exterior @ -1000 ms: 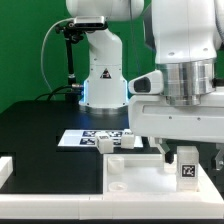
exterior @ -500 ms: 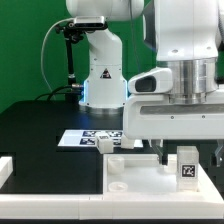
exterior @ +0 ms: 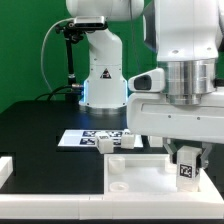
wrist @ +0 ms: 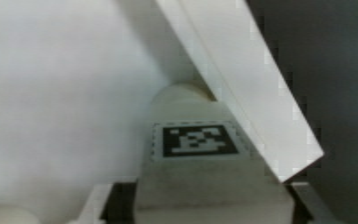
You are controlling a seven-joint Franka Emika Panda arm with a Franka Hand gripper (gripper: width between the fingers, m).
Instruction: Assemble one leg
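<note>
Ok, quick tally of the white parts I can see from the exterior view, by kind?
Leg in the gripper, tag facing the camera: 1
Loose legs lying by the marker board: 3
Large square panel with raised rim: 1
Marker board: 1
White block at the exterior view's left edge, kind unclear: 1
Total: 7

White leg (exterior: 187, 169) with black-and-white square tag, black table (exterior: 40, 130).

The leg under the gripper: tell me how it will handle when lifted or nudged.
The leg looks like rigid moulded plastic, so probably stiff and light. Its flat sides suggest it won't roll, though standing upright it could tip. The smooth white surface may be slippery between the end effector fingers.
</note>
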